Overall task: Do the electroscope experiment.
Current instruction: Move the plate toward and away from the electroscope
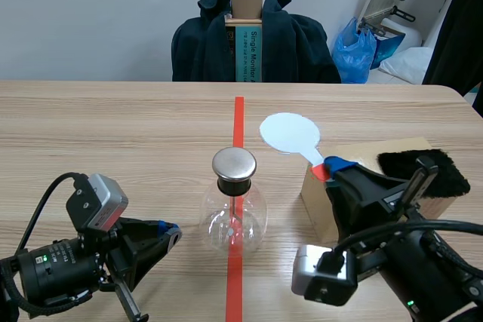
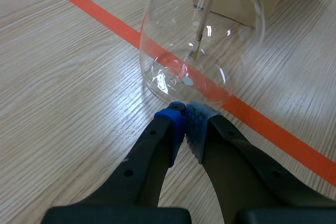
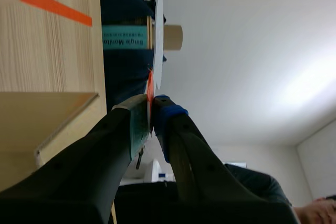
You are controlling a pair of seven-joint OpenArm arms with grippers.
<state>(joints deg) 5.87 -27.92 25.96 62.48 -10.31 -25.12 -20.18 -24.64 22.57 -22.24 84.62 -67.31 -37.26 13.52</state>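
The electroscope is a clear glass flask [image 1: 233,220] with a round metal cap [image 1: 234,164], standing on the red tape line mid-table; its metal rod [image 2: 202,22] shows inside the glass. My left gripper [image 2: 184,109] hovers above the table just short of the flask's base, fingers shut with nothing between them. My right gripper [image 1: 332,167] is shut on the red handle of a pale blue round paddle [image 1: 290,133], held flat above a cardboard box [image 1: 362,186]. In the right wrist view the thin paddle [image 3: 158,45] sticks out past the fingertips.
A black fur cloth [image 1: 426,175] lies on the box's right side. Across the table stands a chair draped with a dark jacket [image 1: 253,39] and a box. A blue bag [image 1: 362,50] sits behind at the right.
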